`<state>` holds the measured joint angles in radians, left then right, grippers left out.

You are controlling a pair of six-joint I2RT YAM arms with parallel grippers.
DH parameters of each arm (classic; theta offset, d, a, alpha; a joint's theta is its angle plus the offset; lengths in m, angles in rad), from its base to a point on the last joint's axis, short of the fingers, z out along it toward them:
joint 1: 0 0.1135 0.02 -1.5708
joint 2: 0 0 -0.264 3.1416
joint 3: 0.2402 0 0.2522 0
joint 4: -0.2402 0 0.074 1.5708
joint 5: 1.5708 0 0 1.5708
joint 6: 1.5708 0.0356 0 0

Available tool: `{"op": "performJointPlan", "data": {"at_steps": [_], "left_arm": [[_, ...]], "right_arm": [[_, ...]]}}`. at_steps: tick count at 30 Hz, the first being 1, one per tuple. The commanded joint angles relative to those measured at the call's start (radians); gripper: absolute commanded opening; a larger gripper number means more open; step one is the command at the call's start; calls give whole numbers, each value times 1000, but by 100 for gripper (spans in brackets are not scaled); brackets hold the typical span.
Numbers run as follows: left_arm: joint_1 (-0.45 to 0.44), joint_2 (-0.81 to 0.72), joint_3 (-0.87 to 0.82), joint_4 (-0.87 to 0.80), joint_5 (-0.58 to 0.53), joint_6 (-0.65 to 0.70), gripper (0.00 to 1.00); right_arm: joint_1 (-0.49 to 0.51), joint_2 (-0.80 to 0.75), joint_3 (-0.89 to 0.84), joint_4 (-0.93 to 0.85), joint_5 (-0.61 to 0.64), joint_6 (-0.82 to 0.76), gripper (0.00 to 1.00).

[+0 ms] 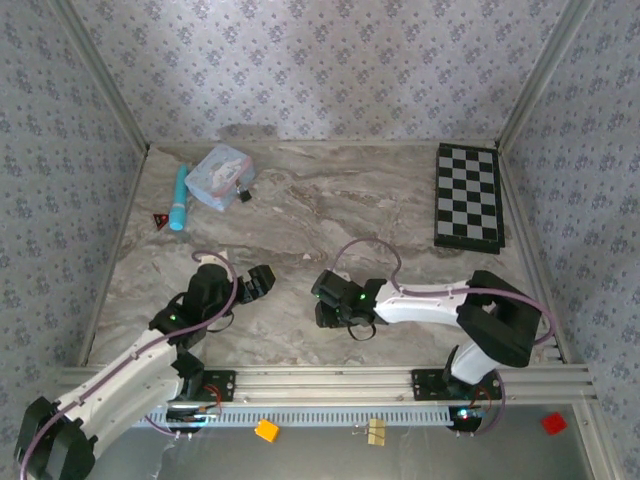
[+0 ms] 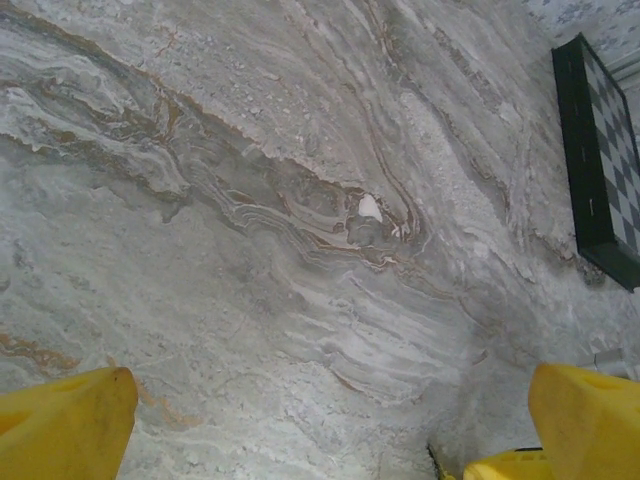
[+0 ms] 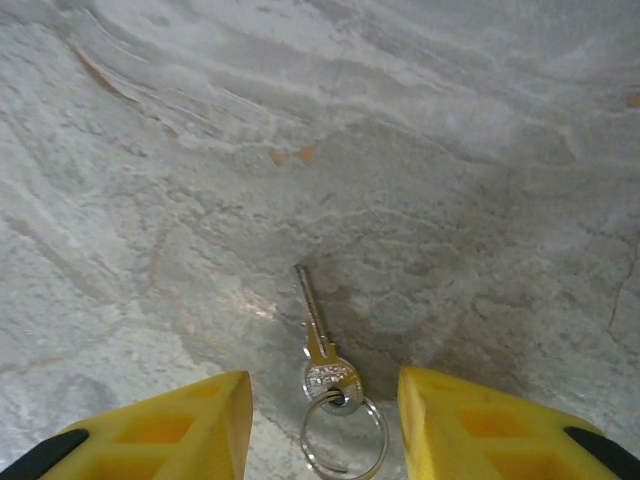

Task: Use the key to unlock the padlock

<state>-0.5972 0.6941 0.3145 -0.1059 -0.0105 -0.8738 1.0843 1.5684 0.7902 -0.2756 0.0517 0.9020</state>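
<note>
1. While my right claw (image 3: pixel 322 378) hangs low over the marble table (image 3: pixel 150 150) with its yellow jaws apart and gripping nothing, the key (image 3: pixel 316 335) lies flat between them. Its blade points toward twelve o'clock and its key ring (image 3: pixel 345 440) toward six. So thin a thing on flat stone is easy to miss. I judge the jaws may slide over it or push it sideways instead of lifting it.
2. If the jaws meet on the ring and not on the round head, the key could hang loose and swing. Then I could not aim the blade into a keyhole.
3. If I pinch the head crooked, the blade may point badly and twist in my grip when it presses against the lock.
4. The padlock (image 1: pixel 242 196) is well apart from this claw, at about eleven o'clock in the top view, touching or just beside the light-blue tin (image 1: pixel 218 176). A turquoise torch (image 1: pixel 178 198) lies at nine o'clock of the tin. The padlock is tiny and nothing holds it, so a push from the key would probably shove it away.
5. My left claw (image 2: pixel 330 400) is wide open and empty above bare marble, with the chessboard (image 2: pixel 600 170) at its two o'clock. I think it must steady the padlock, and on the way it might knock the tin or the torch. I cannot tell which way the keyhole faces.
</note>
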Motion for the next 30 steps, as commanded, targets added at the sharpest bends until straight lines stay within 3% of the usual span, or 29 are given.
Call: {"op": "performJointPlan", "data": {"at_steps": [1, 9, 16, 22, 27, 30], "left_arm": [[-8, 12, 2, 37, -12, -4, 100], [-10, 20, 1, 46, -13, -5, 100], [-10, 19, -1, 43, -22, -13, 100], [-11, 22, -6, 49, -26, -19, 100], [-12, 31, -5, 51, -26, -15, 100], [-11, 34, -5, 52, -28, -14, 100]], "right_arm": [[-7, 17, 22, -52, -13, 14, 43], [-6, 62, 36, -62, -27, 16, 30], [9, 68, 59, -106, 3, 10, 26], [17, 44, 54, -117, 18, 11, 27], [39, 77, 85, -158, 15, 0, 38], [45, 98, 94, -173, 11, 6, 38]]}}
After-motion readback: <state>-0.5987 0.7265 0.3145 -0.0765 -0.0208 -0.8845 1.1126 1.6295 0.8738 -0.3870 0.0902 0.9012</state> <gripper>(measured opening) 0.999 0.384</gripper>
